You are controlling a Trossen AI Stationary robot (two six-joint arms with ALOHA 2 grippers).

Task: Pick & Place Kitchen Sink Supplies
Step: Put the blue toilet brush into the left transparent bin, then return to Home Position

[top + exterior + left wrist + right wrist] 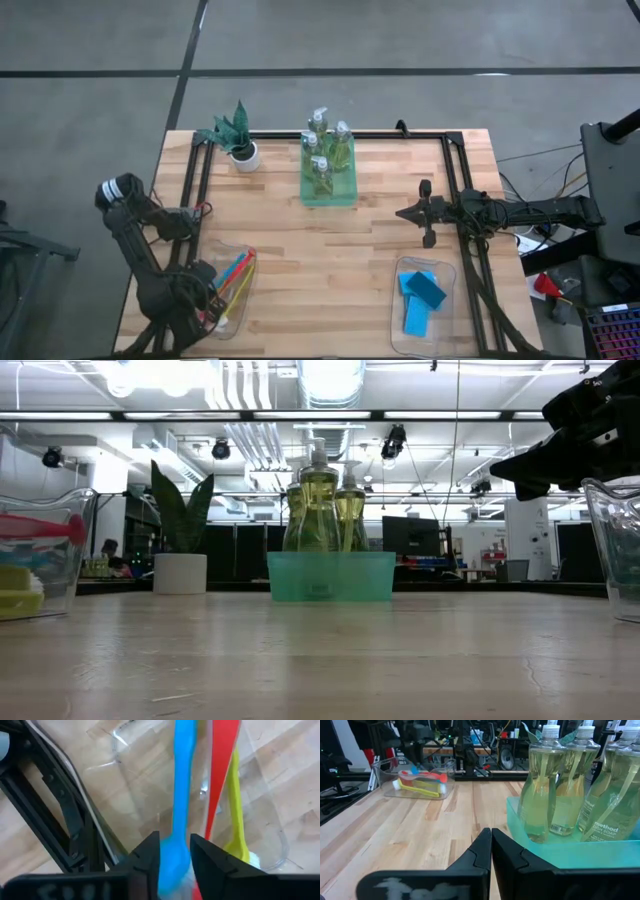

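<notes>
My left gripper (213, 300) (175, 854) reaches down into a clear bin (247, 300) at the table's near left and is partly open around a blue brush (182, 780). A red brush (222, 765) and a yellow brush (236, 815) lie beside the blue one in the bin. My right gripper (408, 212) (491, 845) is shut and empty. It hovers right of a green tray (328, 195) in which four soap bottles (326, 150) stand upright. Blue sponges (422, 295) lie in a second clear bin (400, 330) at the near right. My left gripper has the blue brush between its two fingers at its wider end (174, 851), one finger on each side. The fingers come from above and lie across the brush. The handle runs away from the fingers along the bin, beside the red and yellow brushes. Whether the brush is off the bin floor cannot be told.
A spiky green plant in a white pot (240, 140) stands at the far left, beside the tray. Black rails (195, 190) run along the table's left, far and right sides. Bare wood (320, 270) lies between the two bins.
</notes>
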